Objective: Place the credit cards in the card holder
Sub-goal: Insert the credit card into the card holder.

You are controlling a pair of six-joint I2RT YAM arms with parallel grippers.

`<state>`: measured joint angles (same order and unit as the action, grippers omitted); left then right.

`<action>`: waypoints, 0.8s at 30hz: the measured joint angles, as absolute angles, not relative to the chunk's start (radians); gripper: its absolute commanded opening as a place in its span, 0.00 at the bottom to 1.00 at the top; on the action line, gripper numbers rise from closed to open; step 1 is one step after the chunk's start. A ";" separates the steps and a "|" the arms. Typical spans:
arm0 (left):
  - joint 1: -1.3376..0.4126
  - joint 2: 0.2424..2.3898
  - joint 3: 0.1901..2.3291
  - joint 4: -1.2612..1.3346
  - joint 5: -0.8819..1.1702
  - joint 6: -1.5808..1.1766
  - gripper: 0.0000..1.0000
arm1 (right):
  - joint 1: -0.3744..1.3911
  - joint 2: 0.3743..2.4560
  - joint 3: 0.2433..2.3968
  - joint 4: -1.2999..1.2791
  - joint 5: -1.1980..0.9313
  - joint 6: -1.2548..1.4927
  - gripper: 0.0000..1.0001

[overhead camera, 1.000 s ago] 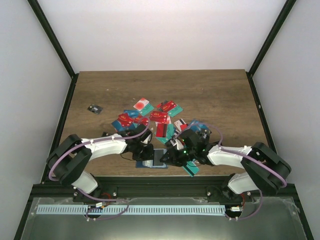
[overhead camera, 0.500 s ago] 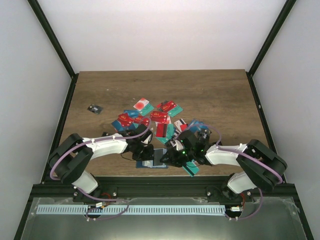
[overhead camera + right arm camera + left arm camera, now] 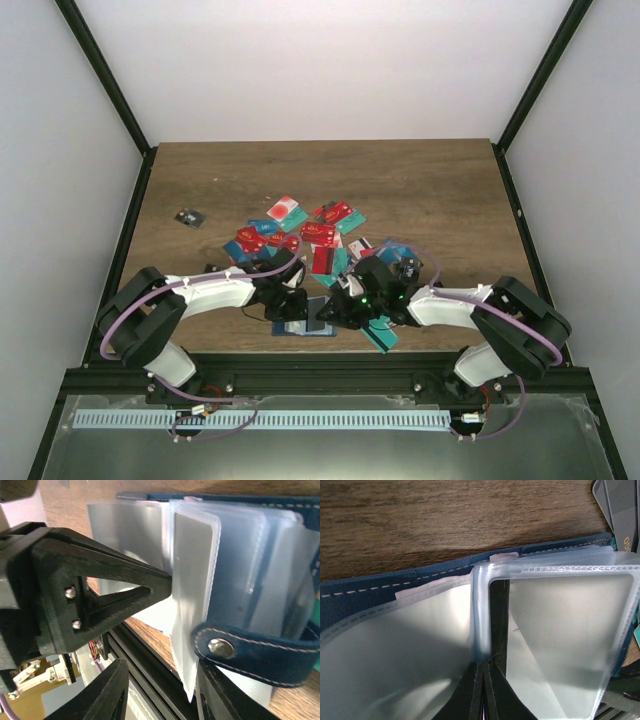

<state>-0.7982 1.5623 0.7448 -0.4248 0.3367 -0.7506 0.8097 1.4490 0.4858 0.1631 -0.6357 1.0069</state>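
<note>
On my overhead feed the card holder (image 3: 312,322) lies open on the bench (image 3: 430,190) near its front edge, between the two arms and just in front of the loose heap of credit cards (image 3: 322,236), which are red, teal and blue and overlap one another at mid-bench. The left end effector (image 3: 481,662) has its fingers pressed together on the upright edge of one clear sleeve (image 3: 480,610) inside the holder, and its wrist camera shows frosted pockets fanning out to either side above the navy stitched cover. The right end effector (image 3: 160,680) is spread. Its two dark fingers stand apart at the bottom of its own view, and the lower corner of a lifted sleeve hangs between them, closer to the right-hand finger; I cannot tell whether it touches. The holder's strap (image 3: 260,657) with its metal snap curls across just above that finger. One teal card (image 3: 382,337) lies by the front edge beneath the right arm. A black card (image 3: 188,217) sits well apart on the left.
</note>
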 measured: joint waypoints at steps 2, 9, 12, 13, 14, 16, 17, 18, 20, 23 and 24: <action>-0.798 1.562 0.745 -0.425 0.337 -0.751 0.04 | 0.810 1.449 0.496 0.162 -0.636 1.005 0.39; -0.798 1.562 0.745 -0.424 0.337 -0.754 0.04 | 0.815 1.483 0.511 0.163 -0.647 1.000 0.39; -0.798 1.561 0.744 -0.424 0.337 -0.757 0.04 | 0.816 1.500 0.514 0.162 -0.653 0.995 0.39; -0.798 1.559 0.743 -0.424 0.337 -0.759 0.04 | 0.817 1.507 0.516 0.162 -0.654 0.994 0.39; -0.798 1.557 0.742 -0.422 0.337 -0.760 0.04 | 0.818 1.512 0.519 0.163 -0.655 0.992 0.39; -0.798 1.551 0.735 -0.417 0.337 -0.766 0.04 | 0.822 1.522 0.528 0.160 -0.657 0.987 0.39; -0.798 1.547 0.730 -0.413 0.338 -0.770 0.04 | 0.823 1.526 0.533 0.159 -0.658 0.985 0.39; -0.798 1.542 0.726 -0.413 0.338 -0.775 0.04 | 0.824 1.528 0.540 0.157 -0.658 0.984 0.39; -0.798 1.531 0.720 -0.415 0.338 -0.782 0.04 | 0.825 1.529 0.553 0.147 -0.658 0.981 0.39; -0.798 1.498 0.720 -0.436 0.331 -0.789 0.11 | 0.828 1.533 0.589 0.122 -0.657 0.978 0.39; -0.797 1.480 0.721 -0.450 0.324 -0.791 0.13 | 0.830 1.537 0.603 0.113 -0.657 0.978 0.39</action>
<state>-0.7975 1.4796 0.7212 -0.4496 0.3244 -0.7910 0.8295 1.5372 0.6029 0.1127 -0.6571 0.9775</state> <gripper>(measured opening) 0.070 0.394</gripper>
